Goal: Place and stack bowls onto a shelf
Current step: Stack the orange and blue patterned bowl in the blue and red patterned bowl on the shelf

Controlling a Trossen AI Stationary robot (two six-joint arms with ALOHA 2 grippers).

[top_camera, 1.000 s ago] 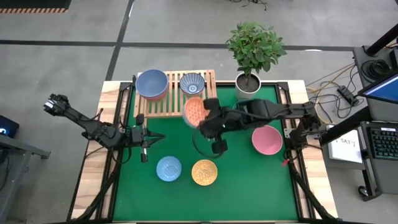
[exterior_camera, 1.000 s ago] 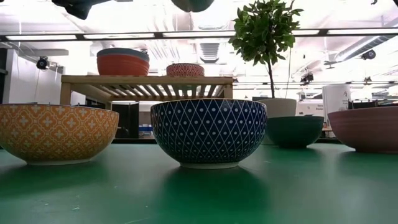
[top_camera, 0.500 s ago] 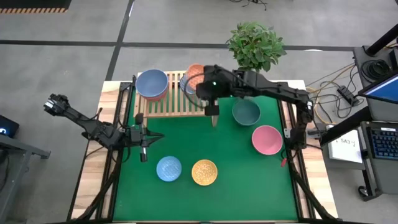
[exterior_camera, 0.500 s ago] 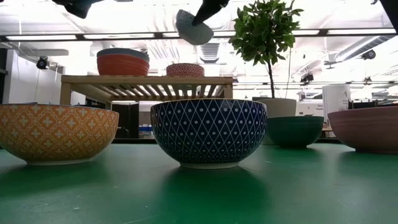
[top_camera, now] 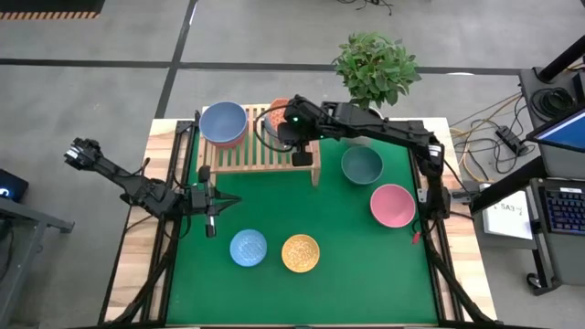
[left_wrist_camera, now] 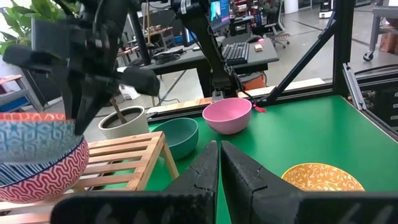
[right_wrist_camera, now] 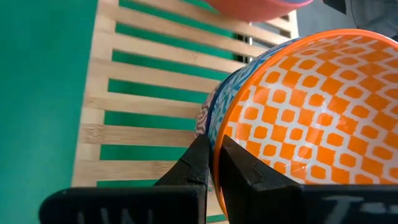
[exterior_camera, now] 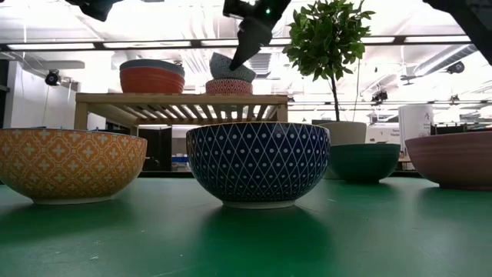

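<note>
1. Now my right end effector [exterior_camera: 240, 52], clamped on the rim of the orange patterned bowl [right_wrist_camera: 311, 118], has swung from mid-tabletop [top_camera: 338, 247] to the shelf [top_camera: 239, 155].
2. That bowl hangs tilted, just above the red-patterned bowl [exterior_camera: 227, 87] on the shelf's right half.
3. My left end effector [top_camera: 212, 225] waits shut and empty near the left edge.
4. I judge lowering and release come next.
</note>
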